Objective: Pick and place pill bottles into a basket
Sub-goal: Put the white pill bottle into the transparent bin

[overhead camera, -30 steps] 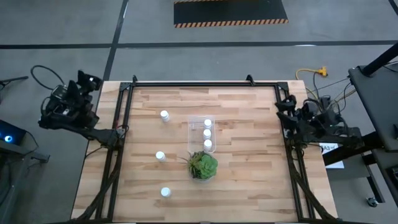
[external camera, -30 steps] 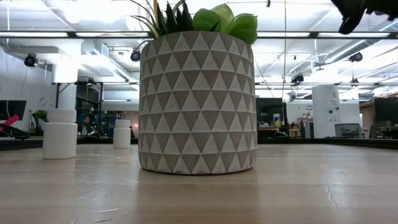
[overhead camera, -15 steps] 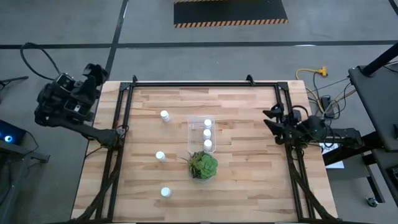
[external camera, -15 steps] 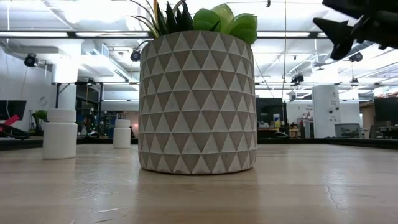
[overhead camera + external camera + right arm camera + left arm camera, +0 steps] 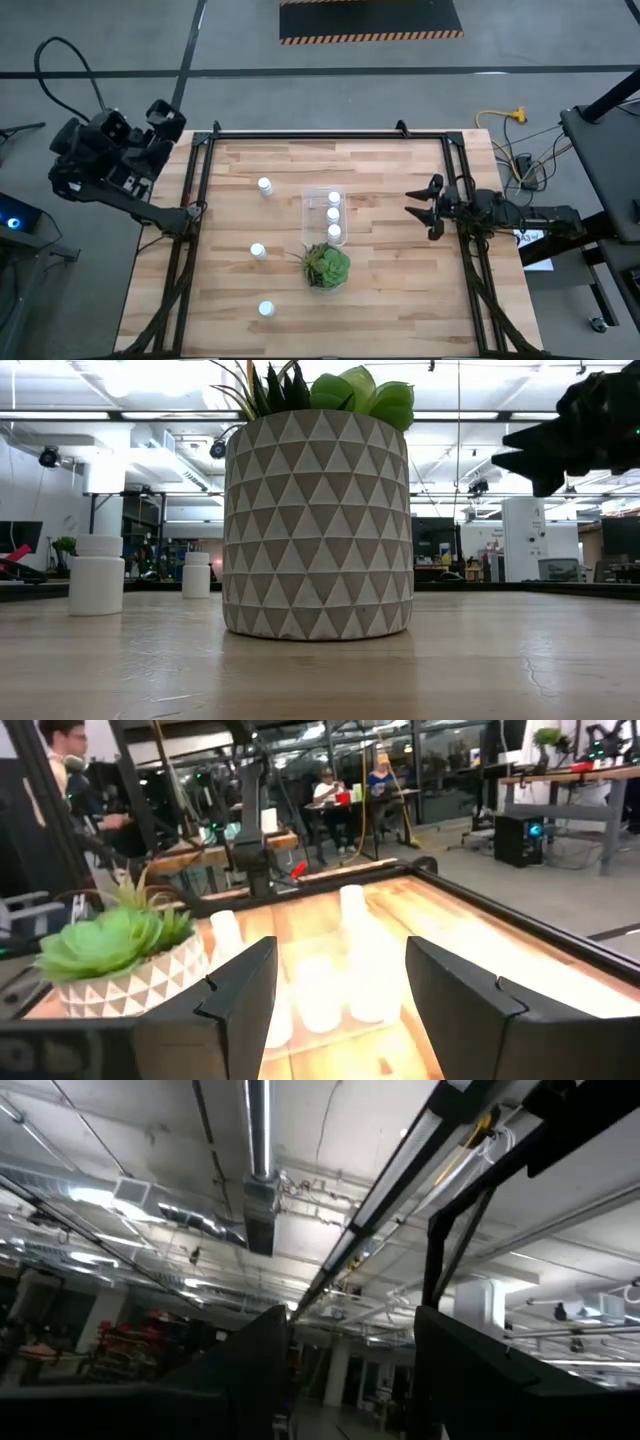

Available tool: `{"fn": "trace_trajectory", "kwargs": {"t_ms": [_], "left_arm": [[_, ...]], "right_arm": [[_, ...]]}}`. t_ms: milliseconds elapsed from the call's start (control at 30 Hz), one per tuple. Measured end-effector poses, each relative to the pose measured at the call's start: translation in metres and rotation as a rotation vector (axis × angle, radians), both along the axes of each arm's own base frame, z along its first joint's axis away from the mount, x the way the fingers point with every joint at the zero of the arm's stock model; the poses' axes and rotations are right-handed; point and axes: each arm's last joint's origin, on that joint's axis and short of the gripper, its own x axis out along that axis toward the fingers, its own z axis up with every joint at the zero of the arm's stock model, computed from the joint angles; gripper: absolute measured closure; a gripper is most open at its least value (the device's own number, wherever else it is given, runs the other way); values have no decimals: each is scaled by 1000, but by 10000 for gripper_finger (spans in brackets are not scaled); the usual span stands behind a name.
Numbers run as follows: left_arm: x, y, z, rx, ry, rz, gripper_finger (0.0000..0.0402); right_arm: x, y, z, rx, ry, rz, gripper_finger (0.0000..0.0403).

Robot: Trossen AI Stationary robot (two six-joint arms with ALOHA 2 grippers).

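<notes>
Six pill bottles (image 5: 264, 185) (three in basket (image 5: 311, 205)).

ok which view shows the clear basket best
The high view: the basket shows whole from above, with three pill bottles inside. The right wrist view shows it only as a washed-out blur. In the low view the plant pot stands where it would be. The left wrist view faces the ceiling.
</notes>
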Motion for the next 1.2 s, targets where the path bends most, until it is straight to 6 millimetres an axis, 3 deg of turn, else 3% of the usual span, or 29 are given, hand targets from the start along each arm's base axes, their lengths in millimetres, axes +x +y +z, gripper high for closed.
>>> {"fn": "trace_trajectory", "kwargs": {"t_ms": [200, 667, 933, 1200], "left_arm": [[13, -3, 4, -2, 160, -36, 198], [64, -24, -1, 138, 497, -267, 198], [76, -38, 12, 191, 714, -367, 198], [91, -63, -8, 267, 1104, -447, 198]], "right_arm": [[2, 0, -2, -38, 36, 13, 193], [2, 0, -3, -32, 45, 14, 193], [2, 0, -3, -30, 44, 13, 193], [2, 0, -3, -30, 44, 14, 193]]}}
